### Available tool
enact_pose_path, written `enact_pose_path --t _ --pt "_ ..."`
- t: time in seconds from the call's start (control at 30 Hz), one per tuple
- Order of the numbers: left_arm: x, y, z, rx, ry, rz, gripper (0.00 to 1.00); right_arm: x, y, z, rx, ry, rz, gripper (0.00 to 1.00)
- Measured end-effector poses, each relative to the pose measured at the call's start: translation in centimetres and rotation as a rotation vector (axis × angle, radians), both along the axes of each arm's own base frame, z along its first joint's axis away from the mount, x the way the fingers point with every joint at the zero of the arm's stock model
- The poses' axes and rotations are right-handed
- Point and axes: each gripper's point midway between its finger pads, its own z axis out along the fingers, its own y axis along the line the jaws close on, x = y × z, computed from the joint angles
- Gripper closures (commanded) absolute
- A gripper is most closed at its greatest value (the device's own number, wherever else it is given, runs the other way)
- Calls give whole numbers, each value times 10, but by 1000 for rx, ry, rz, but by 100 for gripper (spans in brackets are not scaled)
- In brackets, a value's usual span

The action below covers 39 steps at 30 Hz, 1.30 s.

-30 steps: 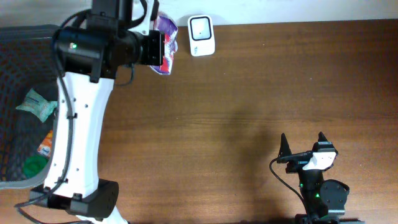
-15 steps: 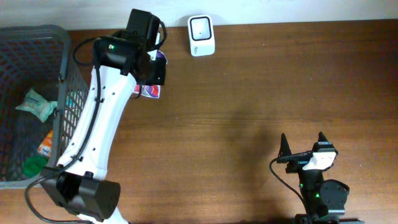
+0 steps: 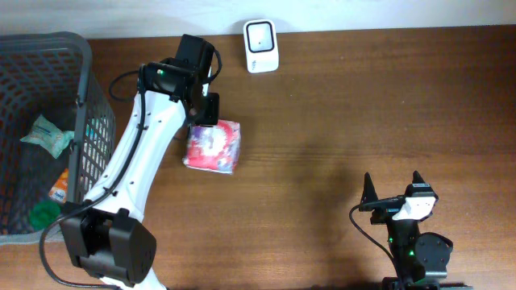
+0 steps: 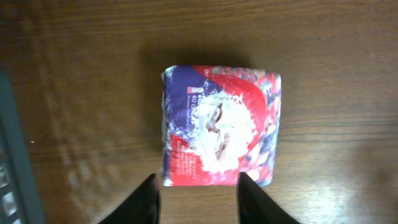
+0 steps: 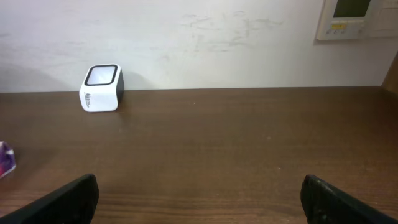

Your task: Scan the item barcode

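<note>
The item, a red, white and purple soft package (image 3: 214,147), lies flat on the wooden table, below and left of the white barcode scanner (image 3: 261,35). My left gripper (image 3: 207,109) hovers just behind the package, open, with nothing between its fingers. In the left wrist view the package (image 4: 221,124) lies beyond the two dark fingertips (image 4: 149,199), apart from them. My right gripper (image 3: 393,184) rests open and empty near the front right. The right wrist view shows the scanner (image 5: 101,88) at the far left by the wall and a sliver of the package (image 5: 5,158).
A dark mesh basket (image 3: 89,121) stands at the left edge, holding a pale green packet (image 3: 48,134), an orange item (image 3: 58,187) and a green one (image 3: 42,213). A white wall runs along the table's back edge.
The left arm swung down from beside the scanner towards the table. Its jaws opened and let go of the package, which now lies flat on the wood. The right arm stayed still.
</note>
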Motion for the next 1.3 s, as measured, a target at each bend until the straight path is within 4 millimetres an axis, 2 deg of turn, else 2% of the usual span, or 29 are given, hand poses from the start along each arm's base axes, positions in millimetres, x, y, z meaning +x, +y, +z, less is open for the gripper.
enact_pose_path --t 0.03,0.1,0.17,0.2,0.27,0.3,0.4,0.53,0.8,0.93,1.1,1.3 --pt "0 -2 0 -12 3 1 29 0 0 0 0 0 0 1" --pt "-1 -4 3 -27 5 -4 28 0 0 0 0 0 0 1" --pt "1 -6 14 -38 -13 -6 27 0 0 0 0 0 0 1" --pt "10 -10 44 -61 -79 -8 26 0 0 0 0 0 0 1" --pt "17 -12 78 -86 -155 -11 18 0 0 0 0 0 0 1" --pt "16 -12 94 -95 -186 -12 9 0 0 0 0 0 0 1" --pt "7 -6 127 -102 -253 -5 1 0 0 0 0 0 0 1" --pt "-5 2 156 -102 -328 5 1 0 0 0 0 0 0 1" --pt "-14 8 151 -73 -291 13 0 0 0 0 0 0 0 1" --pt "-16 3 147 -81 -273 -32 0 0 0 0 0 0 0 1" --pt "-24 -5 119 -95 -180 -86 0 0 0 0 0 0 0 1" --pt "-20 -17 83 -96 -85 -115 0 0 0 0 0 0 0 1"
